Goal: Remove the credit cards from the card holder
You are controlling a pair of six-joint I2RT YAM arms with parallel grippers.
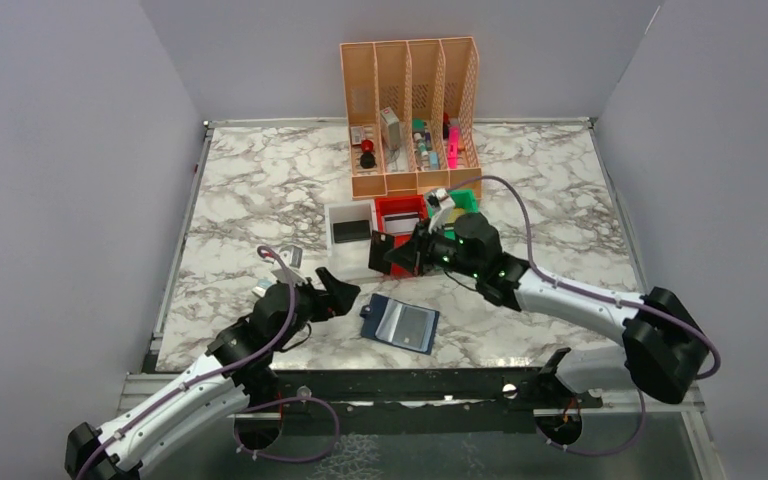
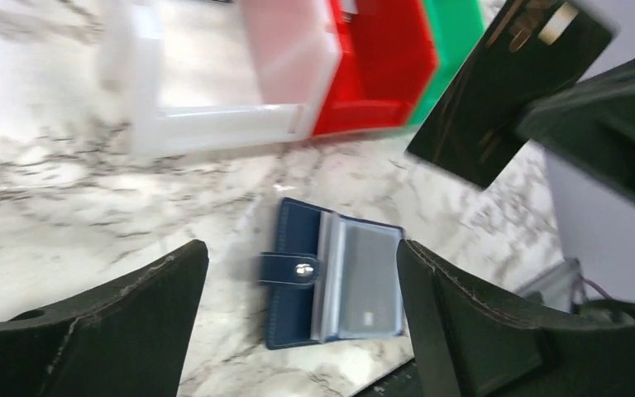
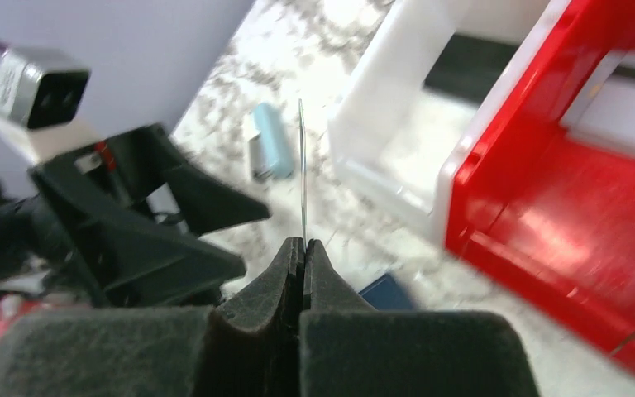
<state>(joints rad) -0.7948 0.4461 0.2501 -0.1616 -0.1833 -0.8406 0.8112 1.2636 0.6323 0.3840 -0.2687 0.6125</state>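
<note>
The dark navy card holder lies open and flat on the marble near the front edge, with a greyish card in its see-through pocket. My left gripper hovers open just left of it; in the left wrist view its fingers straddle the holder, and the left gripper holds nothing. My right gripper is shut on a black credit card, held upright above the table beside the bins. That credit card shows upper right, and edge-on as a thin credit card rising from the right gripper.
A white bin holding a dark card, a red bin and a green bin stand in a row mid-table. Behind them is the orange file rack. A small blue-grey object lies left of the white bin.
</note>
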